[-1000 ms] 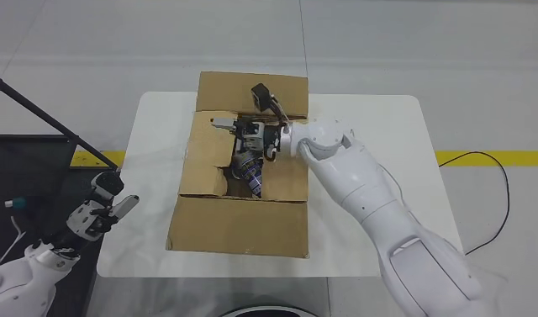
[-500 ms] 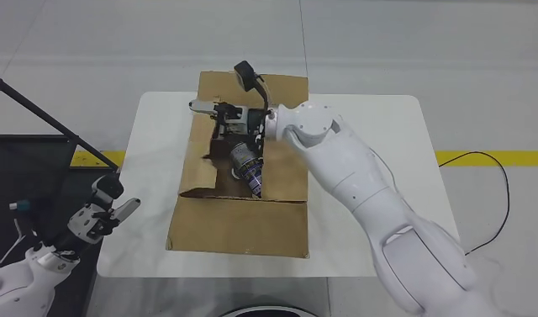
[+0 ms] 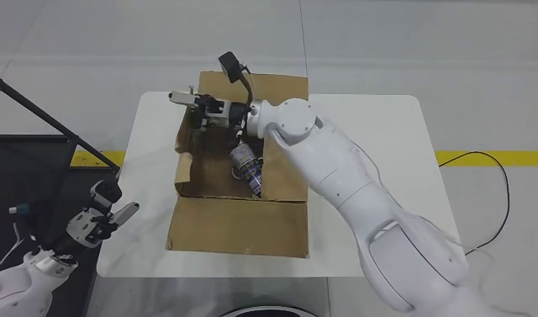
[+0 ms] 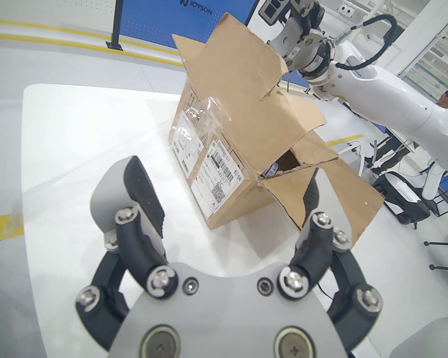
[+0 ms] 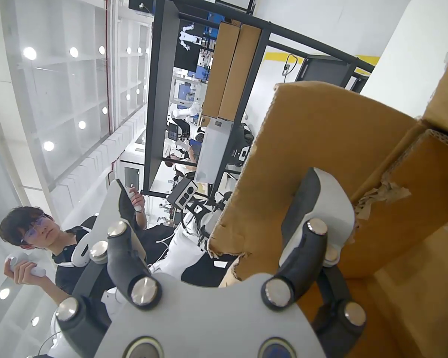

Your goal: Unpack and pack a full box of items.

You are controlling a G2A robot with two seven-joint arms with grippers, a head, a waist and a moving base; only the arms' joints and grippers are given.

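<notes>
box (image 3: 239, 224) on table (image 3: 370, 124), bottle (image 3: 246, 161) inside, right gripper (image 3: 183, 98) at left flap (image 3: 192, 161)

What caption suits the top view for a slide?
The right end effector, open, astride a raised flap of the cardboard box on the white table; left end effector hovers at the table's edge.

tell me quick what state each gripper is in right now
left gripper: open, holding nothing.
right gripper: open, one finger against the box flap, not clamped on it.
</notes>
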